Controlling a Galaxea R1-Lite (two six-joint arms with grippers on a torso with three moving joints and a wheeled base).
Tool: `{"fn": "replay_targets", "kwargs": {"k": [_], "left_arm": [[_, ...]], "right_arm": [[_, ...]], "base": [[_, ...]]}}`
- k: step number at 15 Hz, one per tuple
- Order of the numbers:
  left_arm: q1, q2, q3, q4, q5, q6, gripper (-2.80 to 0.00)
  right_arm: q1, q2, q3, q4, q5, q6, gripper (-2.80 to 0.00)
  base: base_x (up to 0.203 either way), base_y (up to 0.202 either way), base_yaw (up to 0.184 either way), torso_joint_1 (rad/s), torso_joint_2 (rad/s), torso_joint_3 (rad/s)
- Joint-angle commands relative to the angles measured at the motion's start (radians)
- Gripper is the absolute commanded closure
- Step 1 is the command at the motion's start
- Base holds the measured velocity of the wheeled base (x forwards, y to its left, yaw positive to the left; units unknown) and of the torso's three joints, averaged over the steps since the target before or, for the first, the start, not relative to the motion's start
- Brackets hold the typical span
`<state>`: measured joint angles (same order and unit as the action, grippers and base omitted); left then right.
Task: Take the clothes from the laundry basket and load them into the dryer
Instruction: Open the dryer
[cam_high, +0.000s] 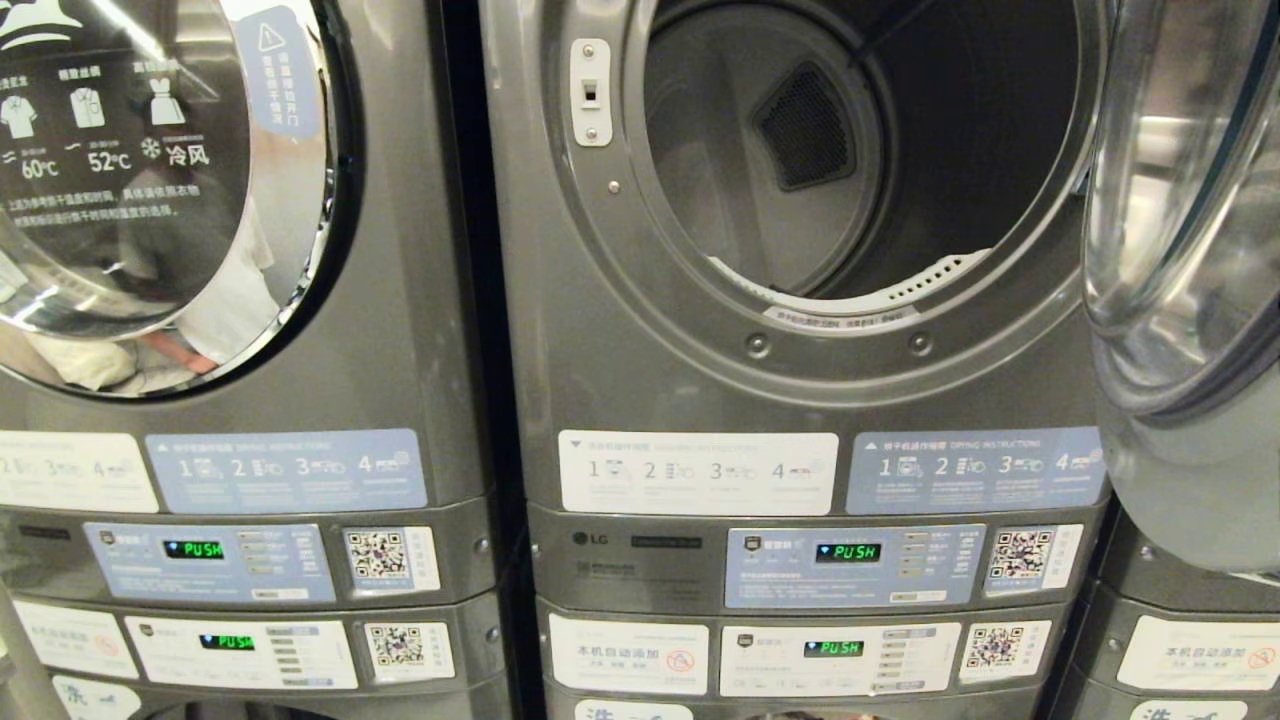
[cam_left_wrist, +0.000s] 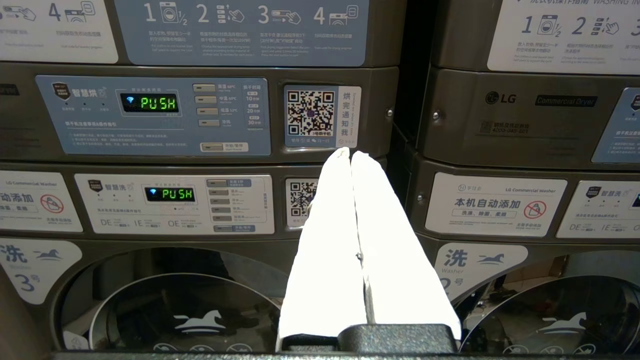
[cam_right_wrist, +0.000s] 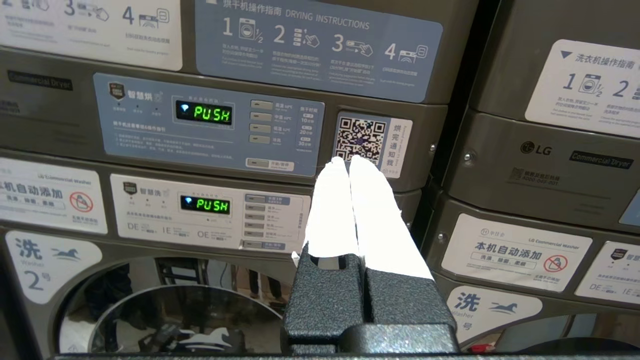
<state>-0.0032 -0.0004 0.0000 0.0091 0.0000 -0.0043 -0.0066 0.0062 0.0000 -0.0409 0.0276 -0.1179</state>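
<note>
— Grey stacked LG laundry machines filled every view. Where did the task's things lie?

— The dryer (cam_high: 800, 250) took up the upper middle of the head view, its drum (cam_high: 900, 150) bare, its door (cam_high: 1180, 250) swung open at the right edge. No laundry basket or clothes showed anywhere.

— And the arms?

— Neither appeared in the head view. The left gripper (cam_left_wrist: 350, 152) pointed at a QR sticker (cam_left_wrist: 311, 114) on the neighbouring machine, jaws pressed together on nothing. The right gripper (cam_right_wrist: 347, 160) was likewise clamped flat and empty, before a control panel (cam_right_wrist: 210, 122).

— What could have gone wrong?

— I'd judge that reaching for a basket out of sight risked a blind grasp, and an arm swinging up might have clipped the open door.
</note>
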Motion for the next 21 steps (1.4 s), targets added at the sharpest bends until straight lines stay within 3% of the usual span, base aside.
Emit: {"fn": "replay_targets", "kwargs": {"k": [1,21], "left_arm": [[0.000,-0.001,0.000,-0.001,0.000,0.000,0.00],[0.000,-0.001,0.000,-0.001,0.000,0.000,0.00]], "right_arm": [[0.000,-0.006,0.019,-0.002,0.000,0.008,0.00],[0.000,-0.006,0.018,-0.005,-0.011,0.057,0.00]], "base": [[0.000,0.000,0.000,0.000,0.00,0.000],[0.000,0.000,0.000,0.000,0.00,0.000]]}}
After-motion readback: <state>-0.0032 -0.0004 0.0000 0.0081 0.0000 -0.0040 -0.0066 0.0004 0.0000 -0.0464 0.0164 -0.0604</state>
